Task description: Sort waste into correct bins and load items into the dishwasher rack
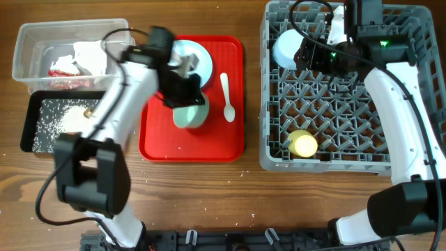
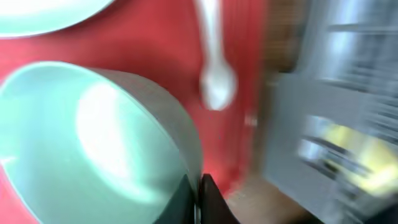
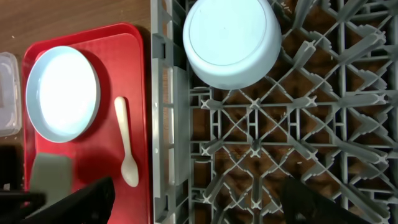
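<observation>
Rim of pale green bowl (image 2: 93,130) clamped in left gripper (image 2: 198,200), over red tray (image 1: 157,139).
Bowl sits mid-tray. Plate (image 1: 193,57) is close at 12 o'clock, spoon (image 1: 227,97) near at 3, with bare tray toward 6 and 9. Right gripper (image 3: 200,202) fingers are wide apart over rack (image 1: 418,150). White bowl (image 3: 230,40) is upside down at rack's 11, cup (image 1: 303,143) at 7; lattice between is open.

Legible text: none is showing in any view | red snack wrapper (image 1: 64,70) in clear tub (image 1: 25,49): its print is appearing too small to read.
</observation>
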Robot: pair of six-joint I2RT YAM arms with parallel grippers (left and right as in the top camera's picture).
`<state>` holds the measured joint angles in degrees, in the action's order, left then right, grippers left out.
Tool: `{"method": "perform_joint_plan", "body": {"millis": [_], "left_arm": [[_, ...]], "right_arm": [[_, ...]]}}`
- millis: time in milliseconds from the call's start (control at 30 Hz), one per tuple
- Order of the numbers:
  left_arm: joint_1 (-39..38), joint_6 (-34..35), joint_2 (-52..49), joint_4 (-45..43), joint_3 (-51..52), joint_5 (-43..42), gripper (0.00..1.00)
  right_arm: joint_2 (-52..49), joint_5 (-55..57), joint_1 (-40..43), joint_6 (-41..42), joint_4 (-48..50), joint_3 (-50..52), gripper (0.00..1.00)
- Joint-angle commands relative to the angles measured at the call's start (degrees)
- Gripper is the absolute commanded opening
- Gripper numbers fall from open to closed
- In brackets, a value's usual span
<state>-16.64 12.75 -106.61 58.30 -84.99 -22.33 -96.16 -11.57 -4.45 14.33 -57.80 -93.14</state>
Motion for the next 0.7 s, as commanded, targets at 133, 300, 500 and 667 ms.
{"method": "perform_joint_plan", "body": {"millis": [133,300,500,667], "left_arm": [[-11.2,9.2,-3.6,-1.4,-0.4,24.0,0.04],[-11.8,9.1,-4.5,-1.0,-0.4,24.0,0.24],[-7.7,12.4,-1.7,2.2,-3.5,23.9,0.42],[4.5,15.2,8.8,4.6,-7.3,20.4,0.60]], "right_arm": [[0.9,-0.2,0.0,0.7,-0.2,-0.2,0.86],[0.9,-0.2,0.0,0.7,-1.6,-0.2,0.87],[0.8,-6.1,-1.8,0.9,-0.9,-0.2,0.87],[-1.9,-6.1,-11.0,6.8,2.3,-0.2,0.86]]}}
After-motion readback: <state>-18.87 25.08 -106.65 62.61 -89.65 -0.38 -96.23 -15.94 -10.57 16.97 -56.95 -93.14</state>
